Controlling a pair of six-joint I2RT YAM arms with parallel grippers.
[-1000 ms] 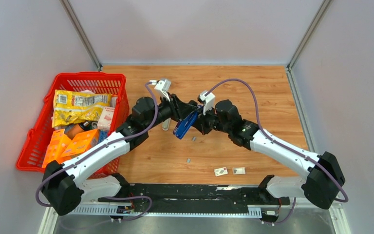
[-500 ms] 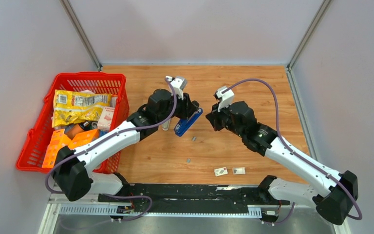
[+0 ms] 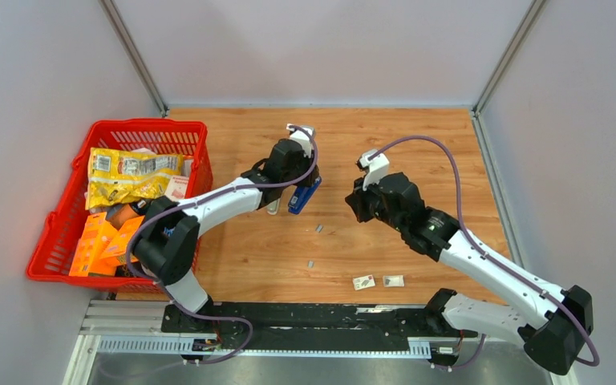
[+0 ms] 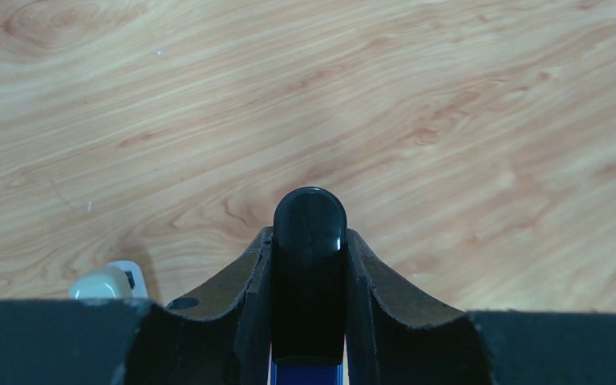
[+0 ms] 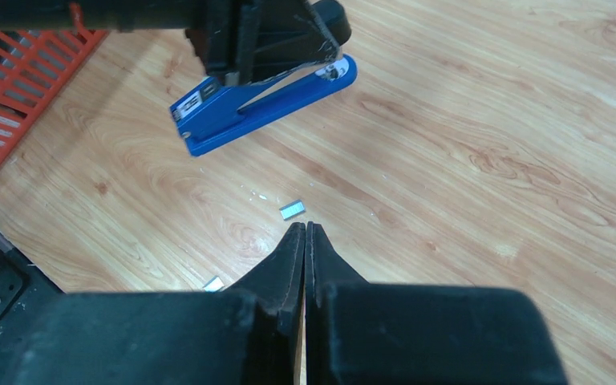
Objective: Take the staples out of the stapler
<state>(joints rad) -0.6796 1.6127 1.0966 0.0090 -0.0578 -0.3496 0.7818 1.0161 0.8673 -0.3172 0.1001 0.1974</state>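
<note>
Top external view: left jaws clamp the blue stapler (image 3: 305, 197), tilted over the tabletop (image 3: 417, 152). Right jaws are pressed together, empty, well apart from it. 2 staples (image 3: 319, 228) lie loose nearer the bases. Risk: a narrow grip may let the stapler pivot or drop, scattering these strips.
</note>
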